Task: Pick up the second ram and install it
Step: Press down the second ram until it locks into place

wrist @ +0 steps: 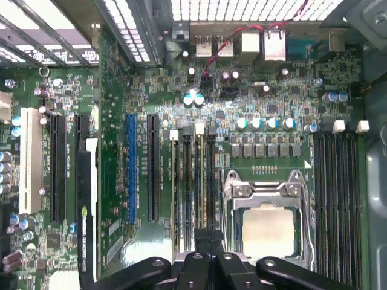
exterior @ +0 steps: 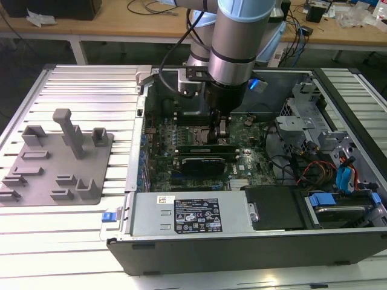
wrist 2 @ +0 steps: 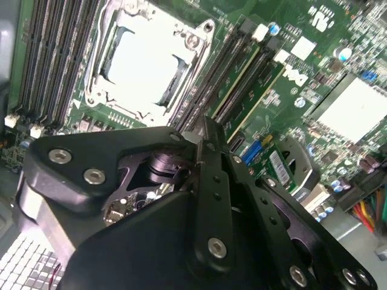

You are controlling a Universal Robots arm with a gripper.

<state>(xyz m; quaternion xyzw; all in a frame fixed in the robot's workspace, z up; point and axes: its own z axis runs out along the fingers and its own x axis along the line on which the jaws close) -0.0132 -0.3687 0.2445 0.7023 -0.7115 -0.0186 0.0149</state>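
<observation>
Exterior view: the arm reaches straight down into the open computer case (exterior: pixel 139 211), with the gripper (exterior: pixel 219 130) low over the motherboard (exterior: pixel 251 154), near its middle.
Gripper state: in both wrist views its fingers (wrist 2: pixel 208 157) look drawn together with no gap between them; I judge it clenched, bearing on a thin edge and not wrapped around anything.
Second ram: it stands on edge in a slot just beside the processor socket (wrist: pixel 269 226), on the side away from the far bank of empty slots. In the first wrist view the second ram (wrist: pixel 200 181) runs from the rear ports toward the gripper (wrist: pixel 209 237), whose tip sits partway along it.
Neighbour: another stick (wrist: pixel 173 181) stands parallel, close by.
Holder: the grey block tray (exterior: pixel 57 163) lies well apart, on the exterior view's left.
Step in hand: seating, by my reading.
Doing it well: press squarely down along the slot line, never sideways; a tilted push could leave one end high. Both end latches should close; whether they have is too small to tell.
</observation>
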